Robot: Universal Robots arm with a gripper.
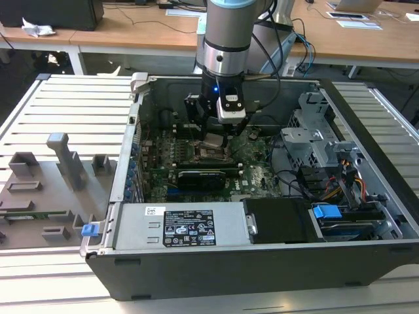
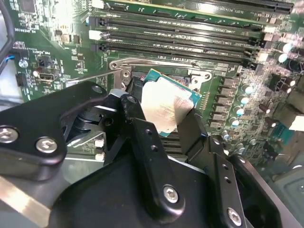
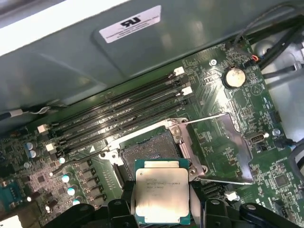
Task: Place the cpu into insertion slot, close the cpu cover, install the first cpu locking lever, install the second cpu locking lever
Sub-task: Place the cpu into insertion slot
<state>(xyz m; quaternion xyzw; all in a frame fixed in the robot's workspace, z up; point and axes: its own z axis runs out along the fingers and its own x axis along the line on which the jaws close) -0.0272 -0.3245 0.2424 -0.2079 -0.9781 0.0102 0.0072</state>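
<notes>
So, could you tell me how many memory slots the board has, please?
About 8 memory slots, 4 on each side of the socket, parallel in the first wrist view: on the wall side, the first beside the socket, the fourth nearest the case wall; those on the other side are mostly hidden.

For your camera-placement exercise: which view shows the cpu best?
The first wrist view: the cpu faces the camera, its metal top in plain sight. The second wrist view shows it tilted, partly behind the fingers. The exterior view shows a small pale patch.

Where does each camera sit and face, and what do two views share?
Exterior view: off the arm, looking down into the open computer case; arm shows.
Second wrist view: on the arm, facing the cpu between black fingers.
First wrist view: on the arm, facing the insertion slot.
Both wrist views share the cpu.
</notes>
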